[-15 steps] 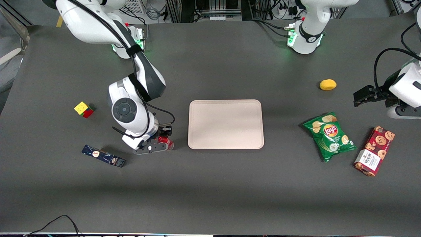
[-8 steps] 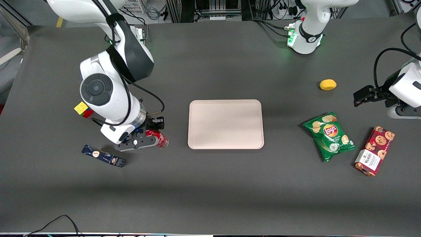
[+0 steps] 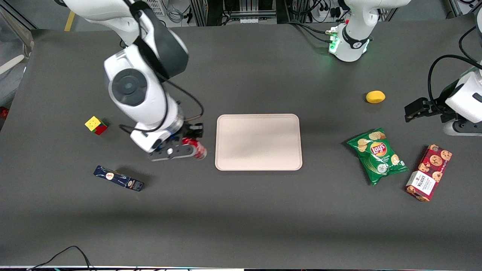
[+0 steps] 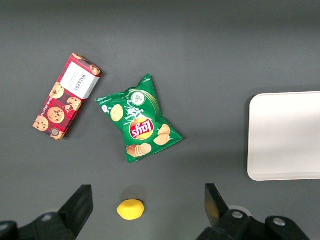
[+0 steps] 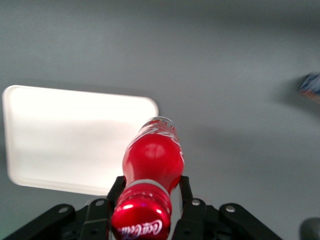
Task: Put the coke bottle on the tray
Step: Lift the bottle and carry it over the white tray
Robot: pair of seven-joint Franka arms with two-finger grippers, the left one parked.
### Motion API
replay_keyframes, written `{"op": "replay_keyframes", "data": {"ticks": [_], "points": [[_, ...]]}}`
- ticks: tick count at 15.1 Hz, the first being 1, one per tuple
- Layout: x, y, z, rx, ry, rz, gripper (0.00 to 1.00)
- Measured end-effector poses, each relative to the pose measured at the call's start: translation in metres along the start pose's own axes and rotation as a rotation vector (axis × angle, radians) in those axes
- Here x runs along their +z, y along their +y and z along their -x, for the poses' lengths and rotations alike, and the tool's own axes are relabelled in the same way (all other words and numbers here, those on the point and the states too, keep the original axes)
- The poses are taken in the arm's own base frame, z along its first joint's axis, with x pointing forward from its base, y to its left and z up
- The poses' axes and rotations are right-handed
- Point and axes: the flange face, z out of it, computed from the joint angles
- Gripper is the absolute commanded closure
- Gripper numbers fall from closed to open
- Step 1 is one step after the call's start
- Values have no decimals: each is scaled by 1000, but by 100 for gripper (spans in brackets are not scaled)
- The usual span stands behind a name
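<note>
Carrying the coke bottle (image 3: 196, 147) clear of the bench (image 3: 241, 210), the gripper (image 3: 187, 145) hangs just beside the tray (image 3: 258, 142), at the short edge that faces the working arm's end of the bench. The right wrist view shows the two fingers (image 5: 116, 190) clamped on either side of the coke bottle's (image 5: 151, 172) wide body, with the clear base sticking out sideways toward the tray; part of the tray (image 5: 65, 140) lies under and past the base. The bottle is not over the tray's floor yet, so the carry looks roughly midway and the crossing and the set-down are still to come.

The main risk is the grip itself. The fingers hold the wide body, but the bottle could still swing or twist between them if the arm speeds up or stops sharply, and the bottle might slip out. A second risk is the low raised rim: if the arm descends before the base has crossed it, the base could catch the edge, shove the tray along the bench or knock the bottle crooked. A tilted release could let the small bottle roll off again.

Nothing else crowds the path. The dark blue box (image 3: 118, 178) and the colour cube (image 3: 95, 125) sit well away from the tray, toward the working arm's end.
</note>
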Motion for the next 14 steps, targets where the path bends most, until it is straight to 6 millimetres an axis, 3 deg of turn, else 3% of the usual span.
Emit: {"op": "replay_keyframes", "data": {"ticks": [3, 6, 11, 14], "points": [[18, -50, 23, 51, -34, -20, 100], [50, -78, 26, 65, -30, -21, 100], [145, -103, 26, 59, 18, 81, 100], [172, -103, 23, 58, -4, 92, 100]]}}
